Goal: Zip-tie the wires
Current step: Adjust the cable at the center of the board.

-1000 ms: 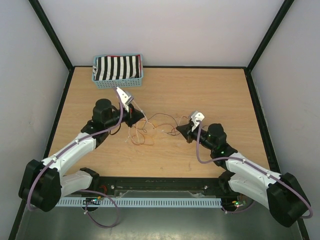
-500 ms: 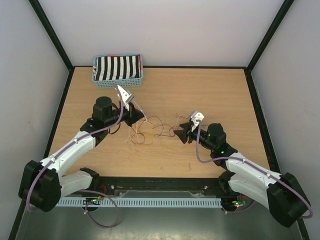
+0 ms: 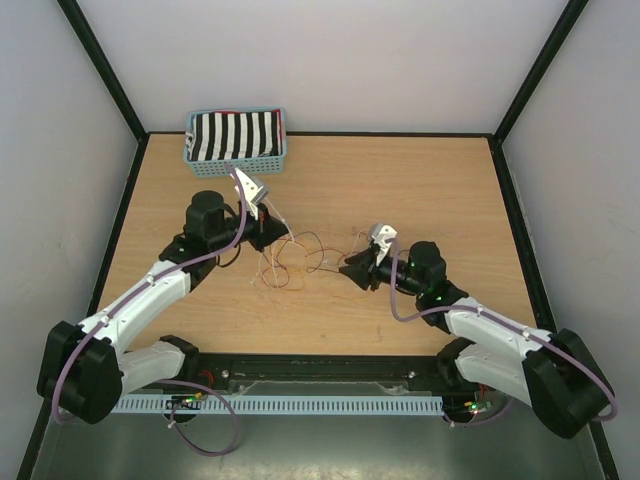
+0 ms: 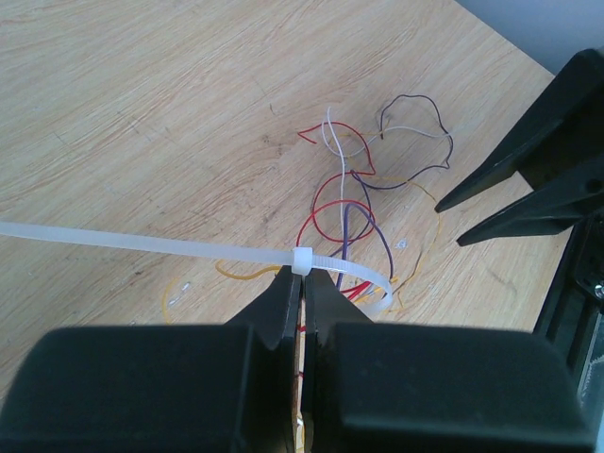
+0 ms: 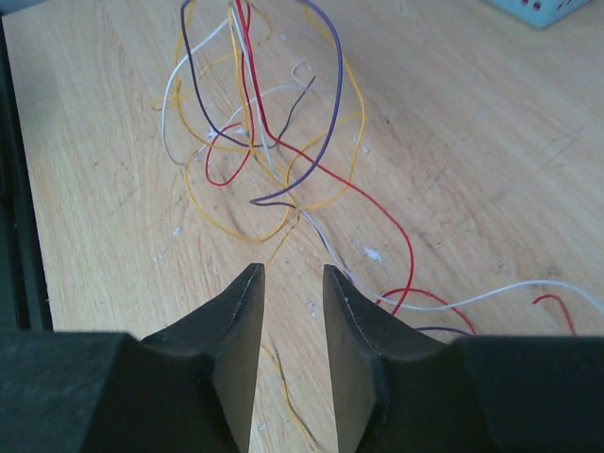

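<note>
On the wooden table (image 3: 420, 185), the right gripper (image 5: 288, 274) has just let go. It's narrowly parted, empty, nosing toward the wires (image 5: 243, 132) ahead. The left gripper (image 4: 302, 283) is clamping them behind the zip tie (image 4: 142, 243), so a regrasp looks likely.

The light is bright and even and comes from above. The counter (image 3: 400, 190) looks pale, with only small soft shadows. In both wrist views the black jaws at the bottom of the frame are fairly sharp, like the wood farther off.
</note>
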Controlling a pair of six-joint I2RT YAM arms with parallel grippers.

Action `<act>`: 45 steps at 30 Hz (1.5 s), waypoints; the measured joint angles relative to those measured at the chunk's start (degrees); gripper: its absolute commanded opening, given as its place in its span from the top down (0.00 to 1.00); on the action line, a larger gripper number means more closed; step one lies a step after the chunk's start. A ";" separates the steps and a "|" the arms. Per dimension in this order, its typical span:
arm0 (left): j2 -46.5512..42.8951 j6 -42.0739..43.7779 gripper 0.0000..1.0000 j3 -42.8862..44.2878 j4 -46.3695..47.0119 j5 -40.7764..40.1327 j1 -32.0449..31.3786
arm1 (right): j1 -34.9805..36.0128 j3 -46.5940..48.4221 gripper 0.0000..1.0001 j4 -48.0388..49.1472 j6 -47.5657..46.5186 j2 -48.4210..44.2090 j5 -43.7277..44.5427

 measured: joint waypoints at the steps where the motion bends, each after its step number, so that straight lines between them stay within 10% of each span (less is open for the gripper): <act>1: 0.00 0.00 1.00 0.00 -0.09 0.00 0.00 | 0.00 0.00 0.64 0.35 -0.04 1.09 -0.11; 39: 0.70 -0.48 1.00 1.77 -1.81 0.70 -0.44 | 5.92 4.94 0.59 18.49 -14.62 31.34 4.96; 45: 1.03 -0.50 1.00 2.12 -1.86 0.90 -0.44 | 6.88 7.28 0.92 18.88 -15.39 34.58 5.25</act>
